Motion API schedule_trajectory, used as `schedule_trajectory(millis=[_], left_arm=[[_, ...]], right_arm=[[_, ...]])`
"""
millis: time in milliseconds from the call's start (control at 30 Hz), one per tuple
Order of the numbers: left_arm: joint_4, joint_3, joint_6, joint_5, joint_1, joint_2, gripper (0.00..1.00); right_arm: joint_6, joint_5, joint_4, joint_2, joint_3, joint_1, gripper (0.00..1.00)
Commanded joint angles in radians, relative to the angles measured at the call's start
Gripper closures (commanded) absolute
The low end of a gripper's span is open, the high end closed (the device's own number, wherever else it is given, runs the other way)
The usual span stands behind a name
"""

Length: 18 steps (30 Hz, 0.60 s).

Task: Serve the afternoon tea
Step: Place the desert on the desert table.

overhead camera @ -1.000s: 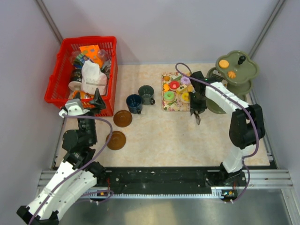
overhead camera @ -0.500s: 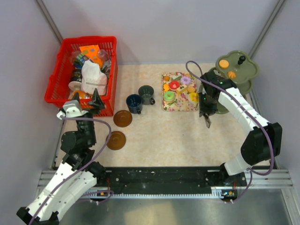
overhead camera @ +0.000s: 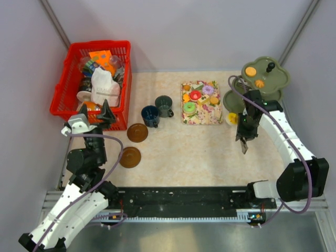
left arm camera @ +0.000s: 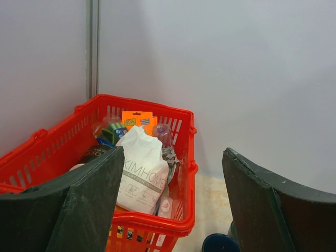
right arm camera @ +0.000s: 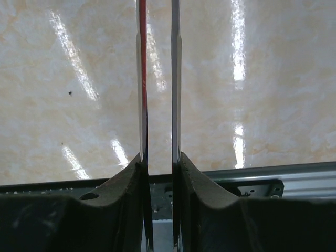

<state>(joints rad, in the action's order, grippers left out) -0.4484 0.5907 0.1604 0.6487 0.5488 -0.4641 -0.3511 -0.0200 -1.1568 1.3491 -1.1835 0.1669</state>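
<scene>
Gripped thin tongs (right arm camera: pixel 142 79) tight in right gripper (overhead camera: pixel 244 137), just before the three-tier stand (overhead camera: pixel 276 79), blades slightly apart, likely for lifting pastries (overhead camera: pixel 195 95) lying just left of the stand. Held left gripper (left arm camera: pixel 173 157) wide apart, empty, far left of the stand.

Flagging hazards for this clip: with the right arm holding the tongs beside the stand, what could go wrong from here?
1. The yellow pastry is held in the tongs' tips near the bottom edge of the olive-green stand, close beside the right arm; a swing could knock it away.
2. The right tool pinches the thin metal tongs nearly shut, the yellow pastry between the blades' tips; they may twist or slip.
3. The cable crosses the stand's lower tier in the top view and might snag.
</scene>
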Motion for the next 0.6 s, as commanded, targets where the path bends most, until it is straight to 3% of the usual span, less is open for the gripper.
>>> schedule_trajectory(millis=[0,333,567], left_arm=[[-0.046,-0.009,0.013,0.005,0.003,0.016,0.2],[-0.047,-0.011,0.01,0.005,0.002,0.015,0.2],[-0.047,-0.009,0.01,0.003,0.003,0.013,0.2]], right_arm=[[-0.022,0.005,0.012,-0.077,0.022,-0.059,0.79],[-0.02,0.011,0.012,-0.136,0.065,-0.147,0.79],[-0.037,0.008,0.06,-0.157,0.081,-0.276,0.79]])
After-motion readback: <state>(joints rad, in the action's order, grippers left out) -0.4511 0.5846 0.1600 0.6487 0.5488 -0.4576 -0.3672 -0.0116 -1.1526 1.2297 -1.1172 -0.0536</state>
